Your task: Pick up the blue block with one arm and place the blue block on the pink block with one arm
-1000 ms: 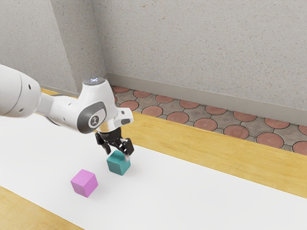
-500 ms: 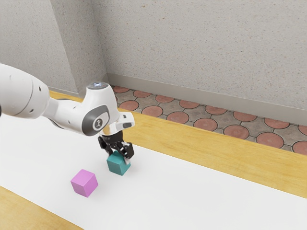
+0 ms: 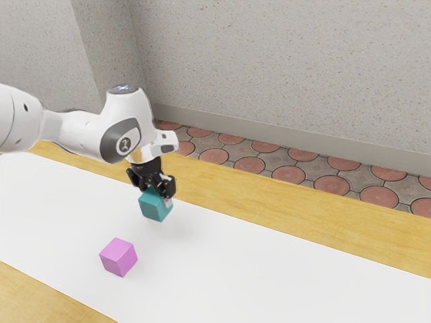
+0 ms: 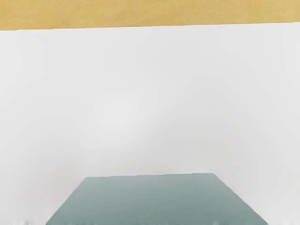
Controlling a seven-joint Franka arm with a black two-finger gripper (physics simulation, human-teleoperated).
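Blue block (image 3: 155, 206) hung clamped in the claw (image 3: 159, 194), seemingly bound next for the pink block (image 3: 118, 256) at seven o'clock.

Flat teal-toned face of blue block (image 4: 154, 199), very close; white table surface (image 4: 150, 103) beyond it; wooden band (image 4: 150, 13) along its far edge.

The arm (image 3: 74, 128) is showing a smooth white plastic shell with a slight sheen, and the gripper (image 3: 157, 194) is looking like matt black plastic. The blue block (image 3: 154, 206) is presenting flat, smooth, matt faces, and the pink block (image 3: 118, 256) is looking just as matt. The table (image 3: 269, 269) is wearing a smooth, matt white top edged with grained wood. The floor (image 3: 296, 168) is showing reddish, stone-like tiles, and the wall (image 3: 283, 60) is looking rough and speckled.
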